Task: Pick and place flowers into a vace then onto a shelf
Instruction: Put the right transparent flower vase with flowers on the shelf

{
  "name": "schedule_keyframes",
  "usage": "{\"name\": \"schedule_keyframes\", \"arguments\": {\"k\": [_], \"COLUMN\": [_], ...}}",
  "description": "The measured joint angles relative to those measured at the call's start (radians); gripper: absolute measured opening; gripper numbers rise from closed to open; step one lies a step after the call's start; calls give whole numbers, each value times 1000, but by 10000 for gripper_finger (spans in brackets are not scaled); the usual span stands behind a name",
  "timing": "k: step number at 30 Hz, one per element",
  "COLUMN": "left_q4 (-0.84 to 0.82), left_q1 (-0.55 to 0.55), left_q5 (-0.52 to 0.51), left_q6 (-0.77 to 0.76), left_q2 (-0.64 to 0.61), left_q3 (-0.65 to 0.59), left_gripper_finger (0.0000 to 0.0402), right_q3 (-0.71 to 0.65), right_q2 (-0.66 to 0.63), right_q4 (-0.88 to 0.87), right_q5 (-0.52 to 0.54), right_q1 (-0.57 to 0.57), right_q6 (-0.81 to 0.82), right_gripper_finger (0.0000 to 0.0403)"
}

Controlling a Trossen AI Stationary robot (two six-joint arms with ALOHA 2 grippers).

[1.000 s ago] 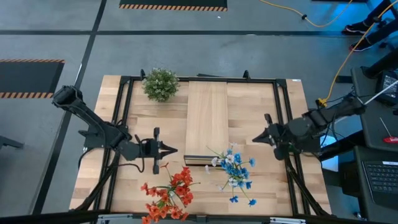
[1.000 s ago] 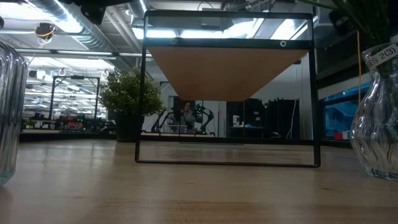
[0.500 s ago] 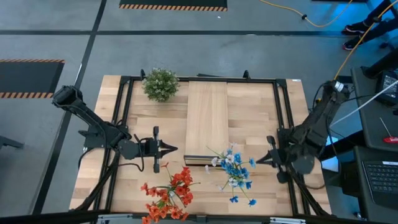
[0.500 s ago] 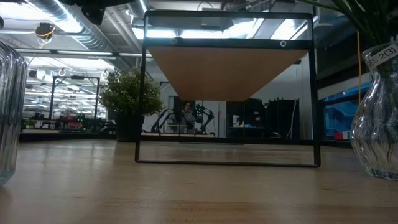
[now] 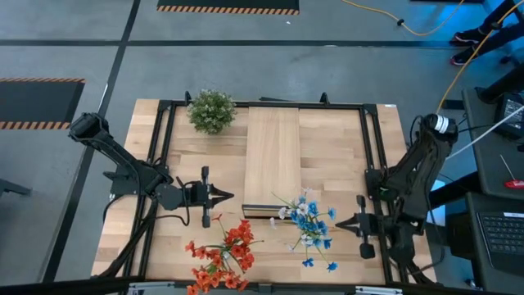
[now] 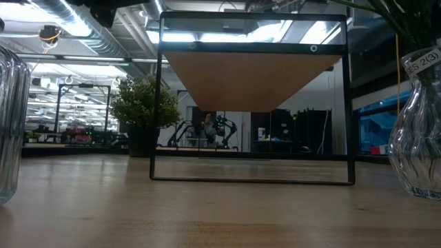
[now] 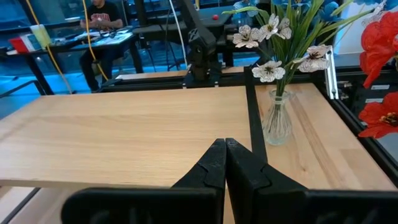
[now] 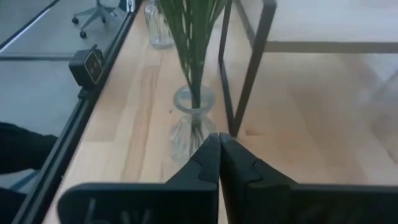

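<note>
- The table (image 5: 344, 156) is pale wood with a black frame (image 5: 372, 139) standing on it.
- The shelf (image 5: 273, 160) sits on the frame down the middle of the table; its dark front end (image 5: 260, 211) faces the near edge.
- My left arm (image 5: 123, 168) reaches in from the left, my right arm (image 5: 413, 180) from the right.
- A bushy plant (image 5: 211, 110) stands at the far edge, left of the shelf.
- The red flowers (image 5: 223, 254) stand near the near edge, left of centre.
- The blue and white flowers (image 5: 308, 225) stand in a glass vase (image 8: 189, 121) just right of the shelf's front end.
- My left gripper (image 5: 228, 196) is clenched on nothing, beside the shelf's front end, just beyond the red flowers.
- My right gripper (image 5: 337, 221) is clenched on nothing too, pointing left at the blue and white flowers, close to them.
</note>
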Motion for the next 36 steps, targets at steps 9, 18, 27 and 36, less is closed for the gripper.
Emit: {"name": "schedule_keyframes", "arguments": {"k": [9,18,27,36], "left_q4": [0,0,0,-1], "left_q1": [0,0,0,0], "left_q5": [0,-5,-22,-22], "left_q6": [-14,-25,-26,-25], "left_q2": [0,0,0,0], "left_q3": [0,0,0,0], "left_gripper_finger": [3,3,3,3], "right_q3": [0,0,0,0], "right_q2": [174,284,306,306], "right_q4": [198,284,298,318], "right_q5": [13,13,64,33], "right_q1": [-28,-57,-58,-96], "right_q6": [-4,36,59,86], "right_gripper_finger": [22,51,120,196]}}
